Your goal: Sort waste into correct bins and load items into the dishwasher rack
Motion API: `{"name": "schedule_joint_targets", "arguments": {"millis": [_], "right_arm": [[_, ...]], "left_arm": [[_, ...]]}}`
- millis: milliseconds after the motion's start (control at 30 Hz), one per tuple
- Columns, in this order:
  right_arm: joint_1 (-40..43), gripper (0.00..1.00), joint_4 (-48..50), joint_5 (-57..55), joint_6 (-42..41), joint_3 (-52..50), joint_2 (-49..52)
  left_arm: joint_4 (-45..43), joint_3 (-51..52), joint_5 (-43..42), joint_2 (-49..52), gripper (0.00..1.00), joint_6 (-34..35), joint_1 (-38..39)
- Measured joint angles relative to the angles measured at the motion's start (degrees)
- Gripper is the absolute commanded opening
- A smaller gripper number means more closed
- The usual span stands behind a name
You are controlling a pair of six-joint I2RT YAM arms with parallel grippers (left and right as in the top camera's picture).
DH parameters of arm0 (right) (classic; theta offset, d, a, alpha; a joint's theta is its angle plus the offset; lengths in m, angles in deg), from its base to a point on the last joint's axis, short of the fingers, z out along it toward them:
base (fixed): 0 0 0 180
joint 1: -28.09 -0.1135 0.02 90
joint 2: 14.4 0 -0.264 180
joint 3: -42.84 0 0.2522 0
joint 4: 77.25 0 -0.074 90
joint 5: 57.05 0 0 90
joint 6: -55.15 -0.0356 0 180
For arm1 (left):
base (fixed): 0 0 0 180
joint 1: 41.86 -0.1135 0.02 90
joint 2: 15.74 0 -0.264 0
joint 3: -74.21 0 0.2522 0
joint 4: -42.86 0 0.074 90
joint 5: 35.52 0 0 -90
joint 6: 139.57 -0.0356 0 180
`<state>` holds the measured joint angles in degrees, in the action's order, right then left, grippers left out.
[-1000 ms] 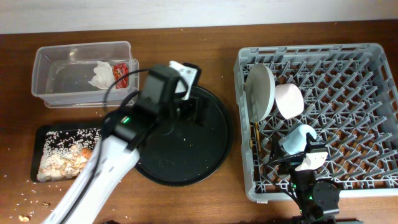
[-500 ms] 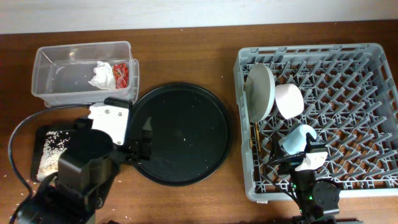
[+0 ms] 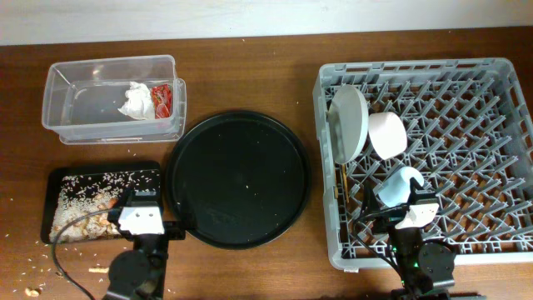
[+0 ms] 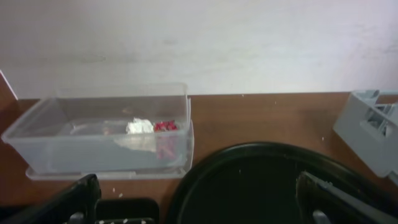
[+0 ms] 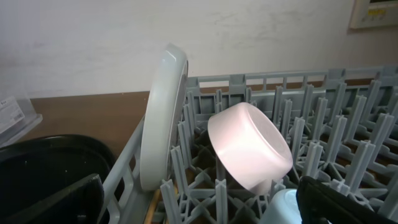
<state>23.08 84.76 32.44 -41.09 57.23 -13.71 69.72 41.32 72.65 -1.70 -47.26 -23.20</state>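
Plate [image 3: 348, 122] and bowl [image 3: 387, 134] racked; left pincer [image 4: 200, 202], right pincer [image 5: 205, 200] — spread, empty

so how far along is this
Nearly done. Tissue and red wrapper lie in the clear tub, scraps in the flat black tray; plate, bowl, cup, chopsticks in the rack. Left gripper and right gripper open, empty. Remaining: stray crumbs on the table.

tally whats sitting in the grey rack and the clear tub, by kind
plate: 1
bowl: 1
cup: 1
chopsticks, as a pair: 1
tissue: 1
red wrapper: 1
total: 6
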Motion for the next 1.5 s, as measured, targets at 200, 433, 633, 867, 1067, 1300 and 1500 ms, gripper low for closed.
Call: {"name": "schedule_joint_targets", "arguments": {"millis": [200, 433, 633, 867, 1067, 1300, 1500], "right_arm": [[0.0, 0.98, 0.0, 0.0, 0.0, 0.0, 0.0], [0.0, 0.98, 0.0, 0.0, 0.0, 0.0, 0.0], [0.0, 0.98, 0.0, 0.0, 0.0, 0.0, 0.0], [0.0, 0.98, 0.0, 0.0, 0.0, 0.0, 0.0], [0.0, 0.98, 0.0, 0.0, 0.0, 0.0, 0.0], [0.0, 0.98, 0.0, 0.0, 0.0, 0.0, 0.0], [0.0, 0.98, 0.0, 0.0, 0.0, 0.0, 0.0]], "left_arm": [[-9.0, 12.0, -0.2, -8.9, 0.99, 0.0, -1.6], [-9.9, 18.2, -0.4, -13.2, 0.99, 0.0, -3.4], [-9.9, 18.2, -0.4, -13.2, 0.99, 0.0, -3.4], [-9.9, 18.2, -0.4, -13.2, 0.99, 0.0, -3.4], [-9.9, 18.2, -0.4, -13.2, 0.99, 0.0, -3.4], [-9.9, 18.2, -0.4, -13.2, 0.99, 0.0, -3.4], [-9.9, 18.2, -0.4, -13.2, 0.99, 0.0, -3.4]]}}
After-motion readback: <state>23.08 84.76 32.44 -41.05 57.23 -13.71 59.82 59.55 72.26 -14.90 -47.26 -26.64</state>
